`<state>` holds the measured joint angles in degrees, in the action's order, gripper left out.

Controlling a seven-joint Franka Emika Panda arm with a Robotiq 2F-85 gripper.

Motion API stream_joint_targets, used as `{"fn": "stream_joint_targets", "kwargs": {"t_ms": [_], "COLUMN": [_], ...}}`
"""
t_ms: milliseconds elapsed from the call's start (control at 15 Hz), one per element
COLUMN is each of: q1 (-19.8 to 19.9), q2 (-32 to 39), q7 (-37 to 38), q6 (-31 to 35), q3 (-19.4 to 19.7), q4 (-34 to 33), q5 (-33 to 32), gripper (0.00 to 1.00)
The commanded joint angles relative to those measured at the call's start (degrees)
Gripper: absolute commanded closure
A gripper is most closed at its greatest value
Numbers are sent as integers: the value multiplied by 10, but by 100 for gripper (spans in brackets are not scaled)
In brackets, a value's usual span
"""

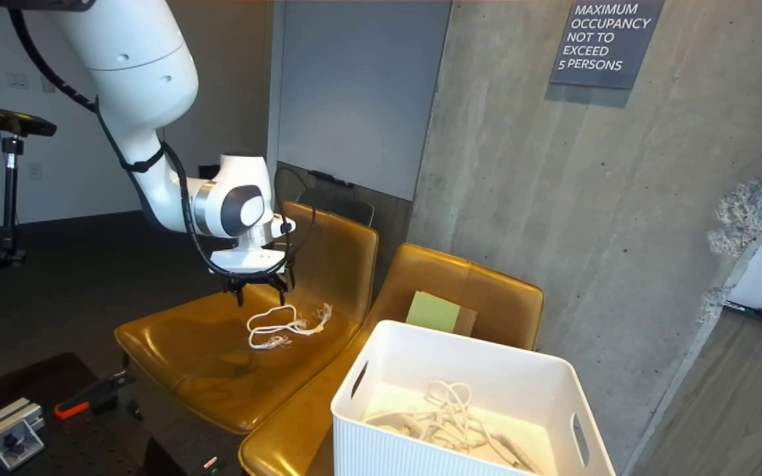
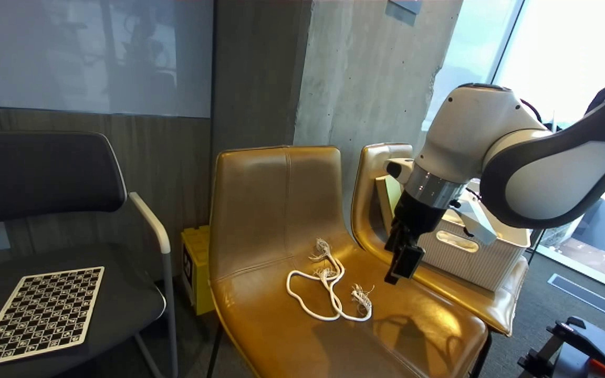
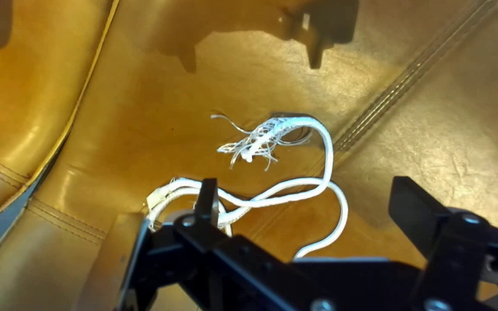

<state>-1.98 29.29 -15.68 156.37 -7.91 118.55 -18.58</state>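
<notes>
A white rope (image 1: 288, 326) with frayed ends lies loosely looped on the seat of a tan leather chair (image 1: 189, 357). In both exterior views my gripper (image 1: 261, 301) hangs above that seat, apart from the rope (image 2: 330, 287). From the wrist view, my gripper (image 3: 307, 181) stands wide open, with nothing held between its fingers. Strands of the rope (image 3: 292, 198) pass below the gap, and one black finger (image 3: 208, 201) hides part of them. A frayed end (image 3: 260, 140) shows beyond the fingertips.
A white bin (image 1: 394, 446) holding more pale rope (image 1: 450, 416) stands on a second tan chair (image 1: 487, 284), a green board (image 1: 432, 312) behind it. A dark chair (image 2: 34, 173) bears a checkered board (image 2: 40, 310). A yellow box (image 2: 202, 283) sits between chairs.
</notes>
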Motion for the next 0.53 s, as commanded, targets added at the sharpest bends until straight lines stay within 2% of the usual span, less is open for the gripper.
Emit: {"fn": "stream_joint_targets", "kwargs": {"t_ms": [0, 267, 467], "q1": [12, 16, 3], "q2": [18, 70, 110], "q7": [-53, -75, -62], "q6": [-7, -14, -16], "q3": [-15, -25, -12], "q4": [-46, -104, -130], "q5": [35, 71, 65], "gripper": [0, 0, 0]}}
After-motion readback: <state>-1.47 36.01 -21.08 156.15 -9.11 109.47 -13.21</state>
